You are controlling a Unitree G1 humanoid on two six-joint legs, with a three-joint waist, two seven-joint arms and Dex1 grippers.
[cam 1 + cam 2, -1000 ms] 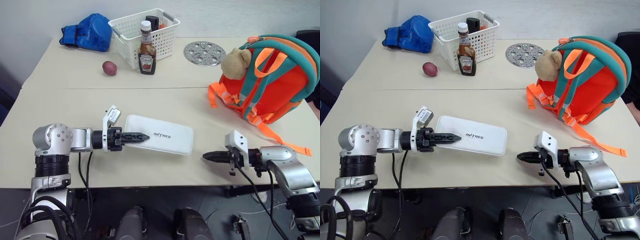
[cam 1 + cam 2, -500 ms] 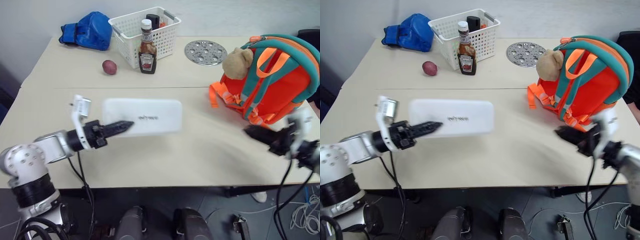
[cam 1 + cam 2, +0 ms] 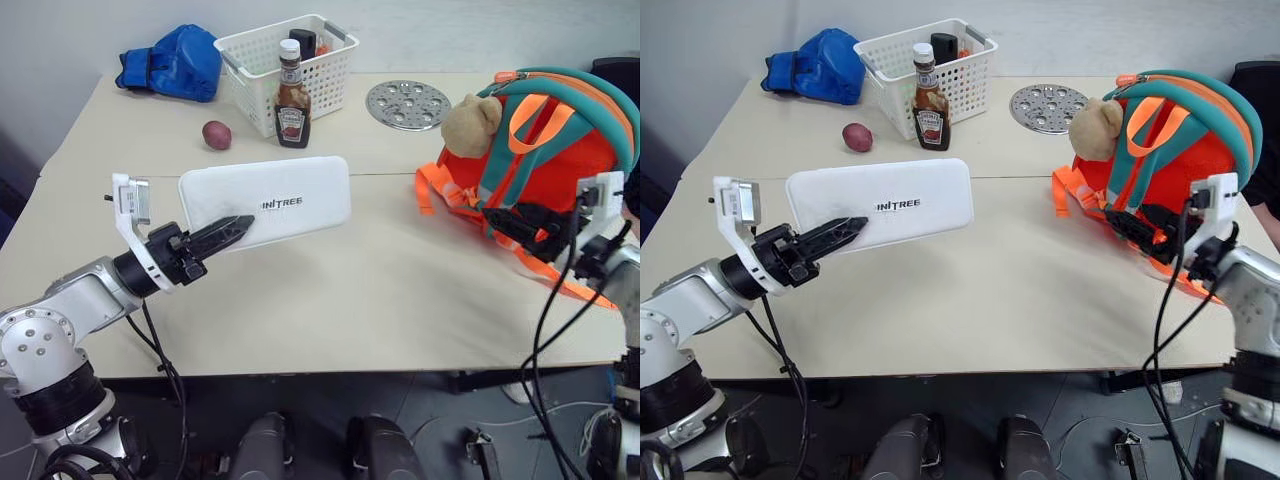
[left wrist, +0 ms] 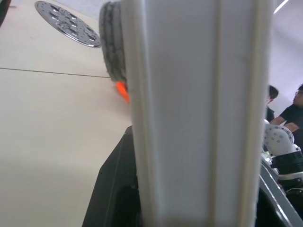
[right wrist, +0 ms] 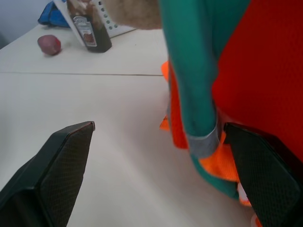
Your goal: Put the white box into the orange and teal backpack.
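The white box, flat with dark lettering, hangs tilted above the table. My left gripper is shut on its near left corner. In the left wrist view the box's edge stands upright between the black fingers. The orange and teal backpack stands at the right of the table with a tan plush toy on its front. My right gripper is open at the backpack's lower front. Its fingers are spread wide, with a teal strap between them.
At the back of the table are a white lattice basket, a ketchup bottle, a blue fabric bundle, a reddish potato and a perforated metal disc. People are beyond the table's right side.
My left gripper has lifted the white box off the table and drawn it left. My right gripper has opened and swung up and right to the backpack's front.
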